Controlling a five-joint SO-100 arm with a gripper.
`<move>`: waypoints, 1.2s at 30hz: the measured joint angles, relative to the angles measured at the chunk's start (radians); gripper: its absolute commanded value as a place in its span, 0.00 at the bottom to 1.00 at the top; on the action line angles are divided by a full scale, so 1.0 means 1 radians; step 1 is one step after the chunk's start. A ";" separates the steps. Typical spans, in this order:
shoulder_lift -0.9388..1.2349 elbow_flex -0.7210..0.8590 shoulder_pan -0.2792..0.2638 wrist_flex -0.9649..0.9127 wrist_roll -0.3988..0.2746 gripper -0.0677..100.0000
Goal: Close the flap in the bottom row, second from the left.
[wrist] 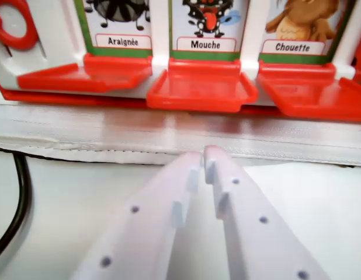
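A white and red game board fills the top of the wrist view, with picture cards labelled Araignée (123,41), Mouche (205,44) and Chouette (292,47). Below each card a red flap lies folded down and open: one under Araignée (87,74), one under Mouche (202,88), one under Chouette (312,87). My white gripper (202,157) reaches up from the bottom, its two fingers almost touching, nothing between them. Its tips sit just short of the Mouche flap, over a pale strip in front of the board.
A pale woven strip (81,128) runs across in front of the board. A black cable (20,198) curves down the left edge. A red ring (14,26) shows at the top left corner of the board.
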 measured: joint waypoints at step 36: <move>-0.244 -0.307 0.015 -0.025 0.009 0.00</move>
